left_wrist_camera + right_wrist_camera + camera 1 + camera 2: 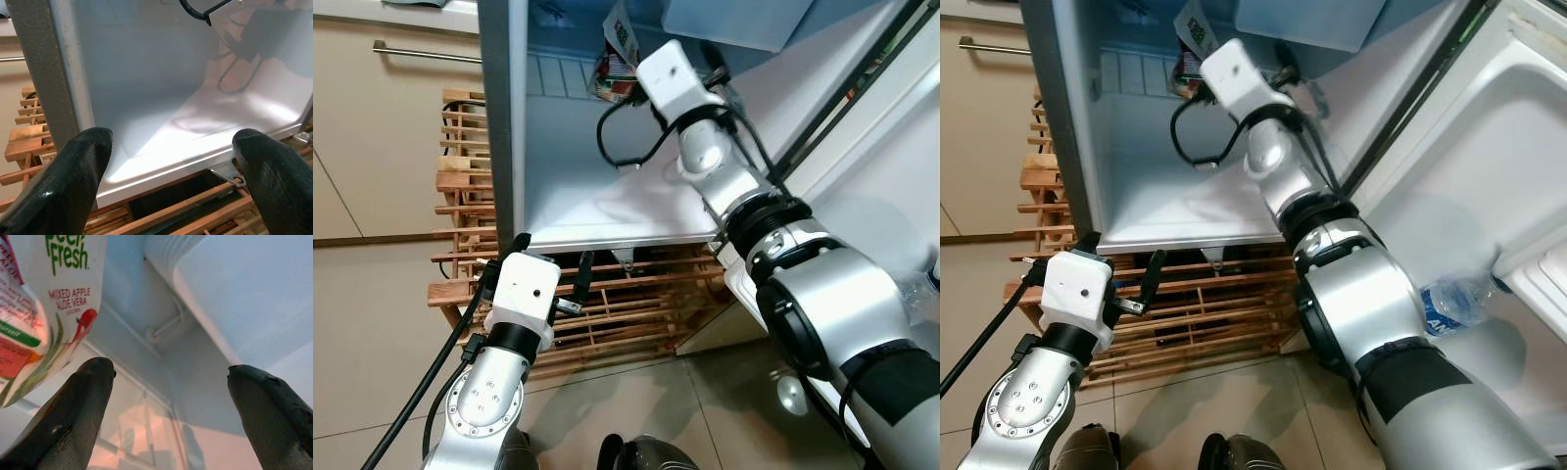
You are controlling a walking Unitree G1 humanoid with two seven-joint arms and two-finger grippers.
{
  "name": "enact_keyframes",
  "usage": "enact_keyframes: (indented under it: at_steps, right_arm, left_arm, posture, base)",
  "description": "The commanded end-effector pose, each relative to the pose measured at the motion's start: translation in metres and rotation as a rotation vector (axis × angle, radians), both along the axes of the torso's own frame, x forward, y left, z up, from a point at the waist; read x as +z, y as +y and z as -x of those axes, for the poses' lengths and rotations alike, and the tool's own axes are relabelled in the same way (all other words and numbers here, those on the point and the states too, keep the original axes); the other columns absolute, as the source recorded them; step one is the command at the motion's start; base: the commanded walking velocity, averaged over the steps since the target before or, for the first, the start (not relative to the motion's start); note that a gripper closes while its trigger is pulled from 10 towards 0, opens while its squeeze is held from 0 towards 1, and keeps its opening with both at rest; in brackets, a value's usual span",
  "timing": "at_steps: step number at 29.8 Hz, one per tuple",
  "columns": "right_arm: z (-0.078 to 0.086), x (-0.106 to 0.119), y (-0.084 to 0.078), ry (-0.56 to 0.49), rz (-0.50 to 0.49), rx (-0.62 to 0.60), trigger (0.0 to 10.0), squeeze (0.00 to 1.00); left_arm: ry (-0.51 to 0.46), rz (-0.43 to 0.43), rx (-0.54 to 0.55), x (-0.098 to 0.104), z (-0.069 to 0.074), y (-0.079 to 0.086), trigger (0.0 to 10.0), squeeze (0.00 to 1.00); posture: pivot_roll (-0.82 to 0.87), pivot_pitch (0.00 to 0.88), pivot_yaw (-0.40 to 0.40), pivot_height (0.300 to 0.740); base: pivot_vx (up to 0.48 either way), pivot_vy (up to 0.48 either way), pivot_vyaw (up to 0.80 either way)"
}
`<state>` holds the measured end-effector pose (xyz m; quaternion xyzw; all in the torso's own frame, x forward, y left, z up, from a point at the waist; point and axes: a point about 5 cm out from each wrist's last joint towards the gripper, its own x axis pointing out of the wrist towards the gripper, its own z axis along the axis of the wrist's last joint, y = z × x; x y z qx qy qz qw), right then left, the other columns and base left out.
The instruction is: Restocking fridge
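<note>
The right gripper is deep inside the fridge, high in its upper part; its jaws stand wide apart with nothing between them. Just beside one of its fingers is a juice carton, white with green lettering and the words mixed apple and aloe vera; whether finger and carton touch cannot be told. In the left eye view the same carton sits at the top of the fridge, partly hidden behind the right wrist. A black cable loops from that wrist down over the fridge's white interior. The silver right arm reaches in from outside the fridge, past its open door. A clear water bottle with a blue label lies in a door shelf.

The left gripper hangs low, just in front of the fridge's bottom front edge, and its jaws are also wide apart and hold nothing. Beyond its fingers lies the bare white fridge floor, and below the edge a small metal bracket. A slatted wooden rack stands under and beside the fridge, on a tiled floor. Beyond the rack is a beige cabinet with a metal handle.
</note>
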<state>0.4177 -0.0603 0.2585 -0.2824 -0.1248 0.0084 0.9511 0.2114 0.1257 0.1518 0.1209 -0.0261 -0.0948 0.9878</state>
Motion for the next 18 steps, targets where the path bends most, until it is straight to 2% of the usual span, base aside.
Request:
enact_keyframes:
  at_steps: [1,6,8,12,14,15,16,17,18]
  right_arm:
    - [-0.002,-0.008,-0.014,0.055,-0.042,-0.039,8.5,0.00]
    - [-0.003,-0.010,-0.016,0.070,-0.021,-0.056,8.4,0.00]
    - [-0.003,-0.004,-0.014,0.066,-0.085,-0.054,8.4,0.00]
    - [0.000,-0.009,0.002,0.126,-0.289,0.014,9.4,0.00]
    - [0.001,-0.010,0.005,0.142,-0.327,0.027,9.4,0.00]
    - [0.002,-0.014,0.013,0.195,-0.447,0.068,10.0,0.00]
    - [0.002,-0.014,0.013,0.195,-0.447,0.068,10.0,0.00]
    - [0.003,-0.015,0.016,0.223,-0.517,0.091,10.0,0.00]
    - [0.003,-0.015,0.016,0.223,-0.517,0.091,10.0,0.00]
  left_arm:
    - [0.001,0.009,-0.035,0.001,0.001,-0.007,10.0,0.00]
    - [0.003,0.005,-0.040,0.001,0.000,-0.005,10.0,0.00]
    - [0.003,0.005,-0.040,0.001,0.001,-0.005,10.0,0.00]
    - [0.000,0.010,-0.036,0.003,0.001,-0.005,10.0,0.00]
    - [0.000,0.010,-0.035,0.003,0.001,-0.005,10.0,0.00]
    - [-0.001,0.011,-0.036,0.003,0.001,-0.004,10.0,0.00]
    - [-0.001,0.011,-0.036,0.003,0.001,-0.004,10.0,0.00]
    - [0.000,0.012,-0.037,0.003,0.000,-0.005,10.0,0.00]
    - [0.000,0.012,-0.037,0.003,0.000,-0.005,10.0,0.00]
  posture:
    - [0.28,0.073,-0.218,0.740]
    - [0.29,0.068,-0.215,0.740]
    - [0.30,0.064,-0.217,0.740]
    - [0.29,0.068,-0.216,0.740]
    - [0.29,0.070,-0.216,0.740]
    - [0.28,0.080,-0.215,0.740]
    - [0.28,0.080,-0.215,0.740]
    - [0.28,0.080,-0.215,0.740]
    - [0.28,0.080,-0.215,0.740]
  base:
    - [0.000,0.000,0.00]
    - [0.000,0.000,0.00]
    - [0.000,0.000,0.00]
    - [0.000,0.000,0.00]
    - [0.000,0.000,0.00]
    - [0.000,0.000,0.00]
    - [0.000,0.000,0.00]
    - [0.000,0.000,0.00]
    - [0.000,0.000,0.00]
